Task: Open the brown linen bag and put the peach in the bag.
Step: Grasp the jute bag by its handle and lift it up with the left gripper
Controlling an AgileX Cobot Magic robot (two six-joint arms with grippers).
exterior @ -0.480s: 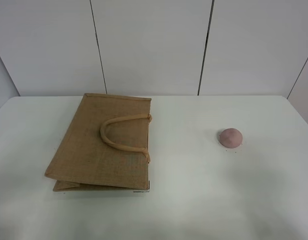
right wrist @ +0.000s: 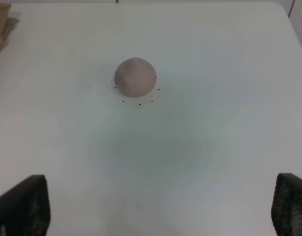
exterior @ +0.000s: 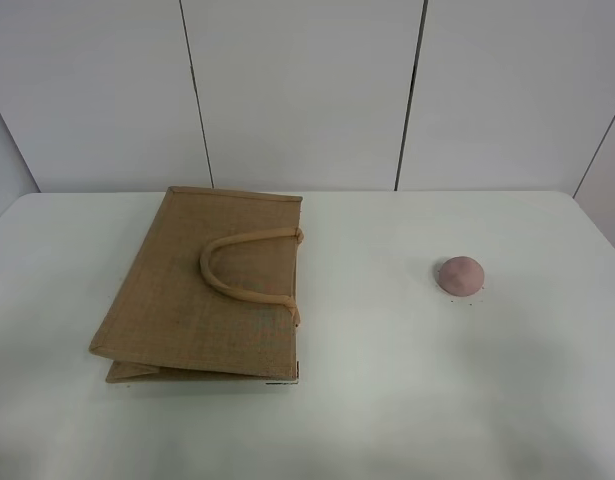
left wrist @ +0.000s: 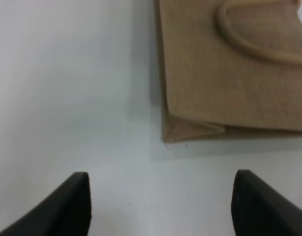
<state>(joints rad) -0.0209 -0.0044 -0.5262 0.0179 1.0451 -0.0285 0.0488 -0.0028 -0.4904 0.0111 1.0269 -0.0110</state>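
The brown linen bag (exterior: 202, 290) lies flat and closed on the white table (exterior: 387, 380), left of centre, its beige loop handle (exterior: 242, 265) resting on top. The peach (exterior: 460, 275) sits alone on the table to the right. Neither gripper shows in the exterior high view. In the left wrist view my left gripper (left wrist: 160, 206) is open and empty, its fingertips (left wrist: 67, 206) just short of the bag's corner (left wrist: 190, 130). In the right wrist view my right gripper (right wrist: 160, 211) is open wide and empty, with the peach (right wrist: 135, 76) some way ahead of it.
White wall panels (exterior: 307, 90) stand behind the table's far edge. The table's right edge runs well to the right of the peach. A corner of the bag (right wrist: 2, 24) shows at the edge of the right wrist view.
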